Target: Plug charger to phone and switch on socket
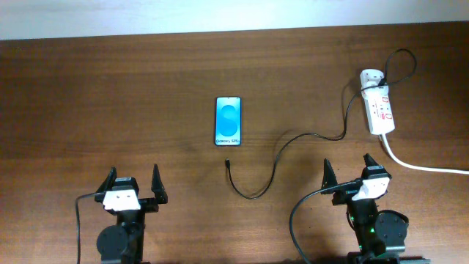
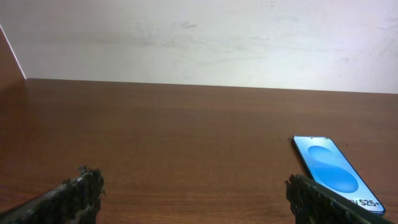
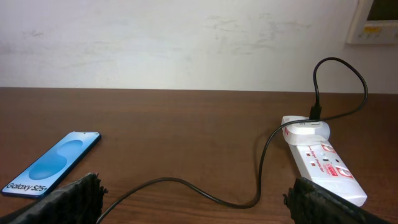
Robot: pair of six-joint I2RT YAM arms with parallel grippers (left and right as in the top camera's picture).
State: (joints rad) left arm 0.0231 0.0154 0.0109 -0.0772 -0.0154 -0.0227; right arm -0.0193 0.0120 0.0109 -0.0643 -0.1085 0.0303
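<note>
The phone (image 1: 229, 121) lies flat at the table's middle, blue screen lit; it also shows in the left wrist view (image 2: 336, 172) and the right wrist view (image 3: 53, 163). The charger's black cable (image 1: 275, 165) curves from its loose connector tip (image 1: 228, 162), just below the phone, to the white adapter (image 1: 371, 76) plugged into the far end of the socket (image 1: 380, 111) at the right. The cable (image 3: 261, 162) and socket (image 3: 323, 165) show in the right wrist view. My left gripper (image 1: 133, 185) and right gripper (image 1: 348, 172) are open and empty near the front edge.
The socket's thick white cord (image 1: 425, 167) runs off the right edge, right of my right gripper. A pale wall (image 2: 199, 37) stands behind the table's far edge.
</note>
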